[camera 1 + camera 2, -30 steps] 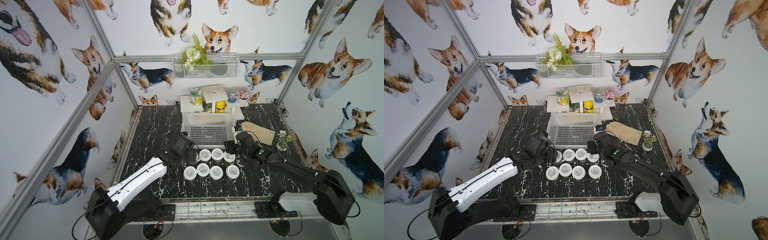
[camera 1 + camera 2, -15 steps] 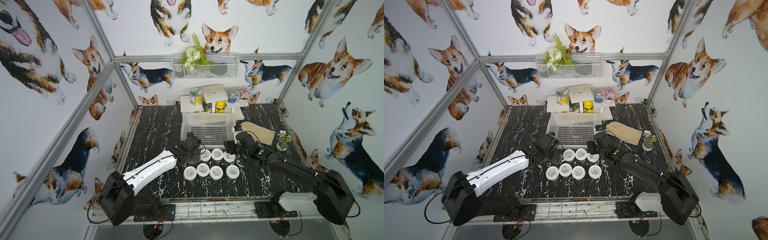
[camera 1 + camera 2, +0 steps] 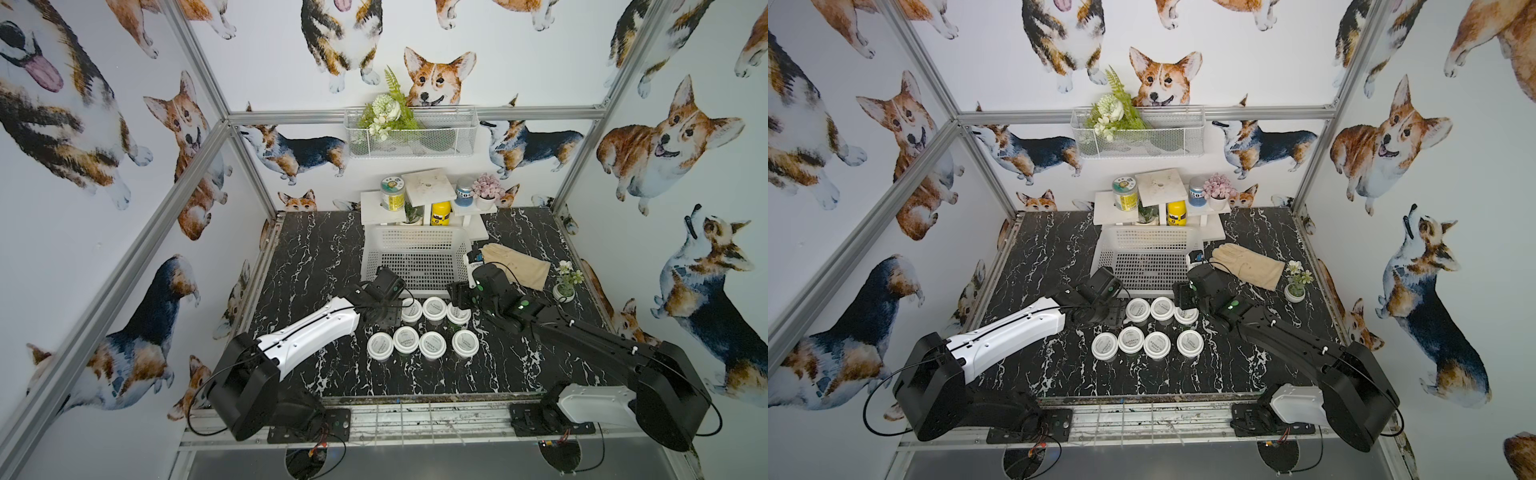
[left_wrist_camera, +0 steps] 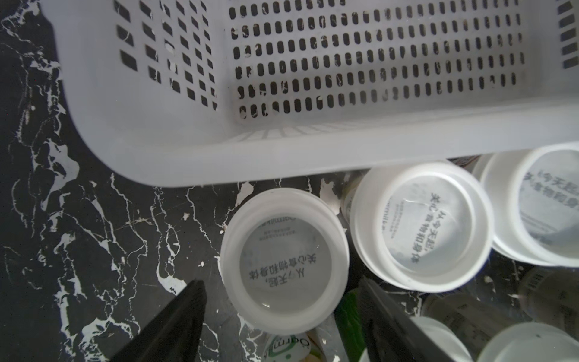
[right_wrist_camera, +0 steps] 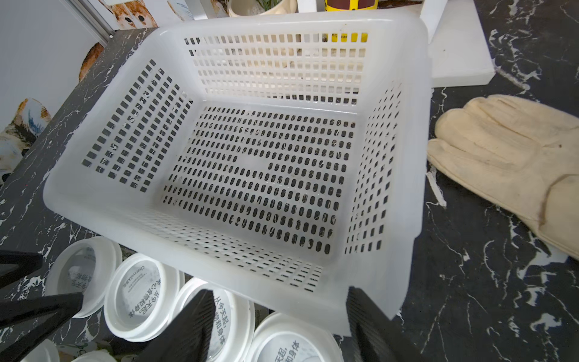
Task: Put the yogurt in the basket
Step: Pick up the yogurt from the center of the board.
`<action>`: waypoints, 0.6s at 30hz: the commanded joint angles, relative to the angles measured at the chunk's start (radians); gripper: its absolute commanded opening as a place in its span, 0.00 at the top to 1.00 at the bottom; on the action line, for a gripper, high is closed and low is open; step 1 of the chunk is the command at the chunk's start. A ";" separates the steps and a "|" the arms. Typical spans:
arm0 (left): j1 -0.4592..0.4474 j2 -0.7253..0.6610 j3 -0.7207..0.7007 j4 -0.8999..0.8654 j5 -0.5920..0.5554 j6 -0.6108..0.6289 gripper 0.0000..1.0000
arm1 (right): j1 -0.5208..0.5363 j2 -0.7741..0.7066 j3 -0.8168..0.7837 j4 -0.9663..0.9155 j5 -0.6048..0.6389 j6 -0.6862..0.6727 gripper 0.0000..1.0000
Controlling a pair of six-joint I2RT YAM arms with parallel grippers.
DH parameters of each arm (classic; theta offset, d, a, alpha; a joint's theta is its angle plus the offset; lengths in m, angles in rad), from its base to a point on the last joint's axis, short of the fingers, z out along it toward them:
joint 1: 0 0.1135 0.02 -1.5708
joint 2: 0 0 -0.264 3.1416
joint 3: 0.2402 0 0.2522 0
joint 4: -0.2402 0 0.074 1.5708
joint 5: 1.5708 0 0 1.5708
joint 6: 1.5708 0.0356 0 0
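While the right end effector gapes, the left end effector stands apart around a yogurt

A beige glove lies on the black marble table, near a potted plant. At the back a white stepped stand holds a green-labelled jar, a yellow bottle, a blue jar and a pot of pink flowers; above it hangs a wire-mesh basket with greenery.

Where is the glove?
In both top views the glove lies flat on the table, just beside the basket on the robot's right side, with the little flower pot next to its cuff.
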 commanded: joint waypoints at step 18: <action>0.020 0.060 0.024 0.029 0.013 0.029 0.21 | 0.000 -0.006 -0.002 0.038 -0.008 -0.006 0.30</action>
